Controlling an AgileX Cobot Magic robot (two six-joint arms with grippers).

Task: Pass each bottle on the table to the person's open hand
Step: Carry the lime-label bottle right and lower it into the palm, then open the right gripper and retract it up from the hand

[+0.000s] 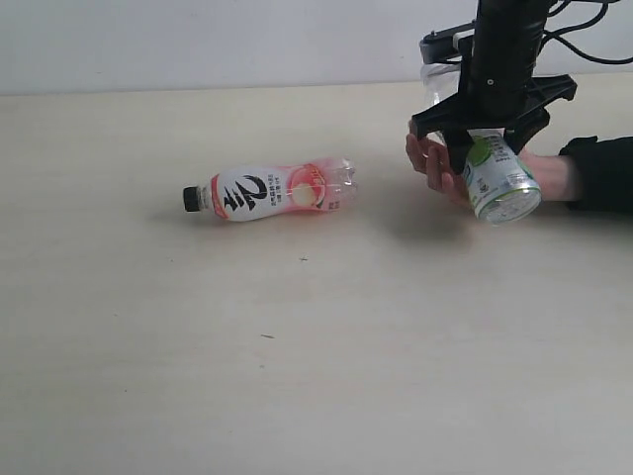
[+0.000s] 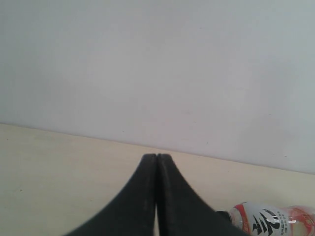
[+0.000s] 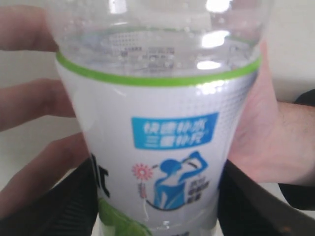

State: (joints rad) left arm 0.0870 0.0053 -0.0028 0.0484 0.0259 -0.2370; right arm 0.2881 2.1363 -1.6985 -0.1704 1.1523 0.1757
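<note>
R gripper [image 1: 487, 153] clamps green-lime bottle [image 1: 502, 180] at person's open hand [image 1: 432, 163]; L gripper [image 2: 156, 162] shut, empty. Early release, hand not yet closed: bottle may roll off.

Ext cam overlooks table [image 1: 297, 376]; L wrist cam low, sharing pink bottle [image 2: 268, 219]; R close-up.

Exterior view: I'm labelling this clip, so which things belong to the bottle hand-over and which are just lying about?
Job: green-lime bottle, held by the right gripper; person's open hand by it; pink-white bottle lying on the table.
Not in use: left gripper, shut and empty; pale wall behind.
</note>
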